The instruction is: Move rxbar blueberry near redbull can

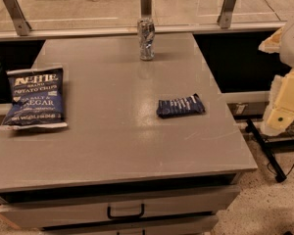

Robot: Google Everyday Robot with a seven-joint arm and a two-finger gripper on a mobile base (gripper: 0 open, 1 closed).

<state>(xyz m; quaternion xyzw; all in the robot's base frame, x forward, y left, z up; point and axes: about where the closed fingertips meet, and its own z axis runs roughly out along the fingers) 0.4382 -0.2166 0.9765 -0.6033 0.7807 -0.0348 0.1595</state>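
Grey drawer (pixel 186 200) with a black handle (pixel 125 212) fronts the grey table (pixel 112 146). Flat navy-blue rxbar blueberry wrapper (pixel 180 105) lies right of centre, well apart from the slim silver redbull can (pixel 146 39) upright at the far edge. Cream gripper (pixel 283 104) hangs beyond the table's right edge; it is open.

A grey tabletop (pixel 127 131) sits over a drawer (pixel 186 202) with a dark handle (pixel 126 213). Behind it runs a glass barrier (pixel 88 4) on metal posts (pixel 146 1); speckled floor (pixel 264 199) lies right, where my end effector (pixel 283 104) hangs beside the tabletop.
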